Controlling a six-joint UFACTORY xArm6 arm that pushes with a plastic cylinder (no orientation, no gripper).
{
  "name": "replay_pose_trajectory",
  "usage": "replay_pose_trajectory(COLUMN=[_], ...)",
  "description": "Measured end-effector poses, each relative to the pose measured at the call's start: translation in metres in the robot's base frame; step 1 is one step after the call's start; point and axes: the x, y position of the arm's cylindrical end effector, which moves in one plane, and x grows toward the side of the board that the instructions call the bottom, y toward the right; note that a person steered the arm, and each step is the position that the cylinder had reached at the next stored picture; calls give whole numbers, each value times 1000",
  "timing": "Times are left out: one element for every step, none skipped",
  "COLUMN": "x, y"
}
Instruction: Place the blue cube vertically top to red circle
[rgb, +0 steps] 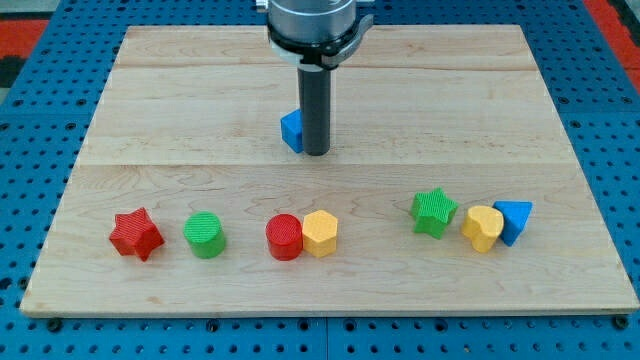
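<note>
Pressing against the blue cube (291, 130) from its right, my tip (316, 152) is working without any pincer. The cube is sitting well above the red circle (284, 237), nearly lined up side to side already; a long push is remaining.

The blue cube (291, 130) sits near the middle of the wooden board, only partly visible — its right side is hidden behind the dark rod, and my tip (316, 153) rests right against it on the view's right. The red circle (284, 237) is a short ribbed cylinder standing upright in the lower row, well below the cube toward the view's bottom — almost straight under it, a touch to the left.
</note>
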Motion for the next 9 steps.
replay_pose_trajectory(x=[-1, -1, -1, -1, 0, 3, 10, 8, 35], y=[0, 1, 1, 0, -18, -9, 54, 158, 305])
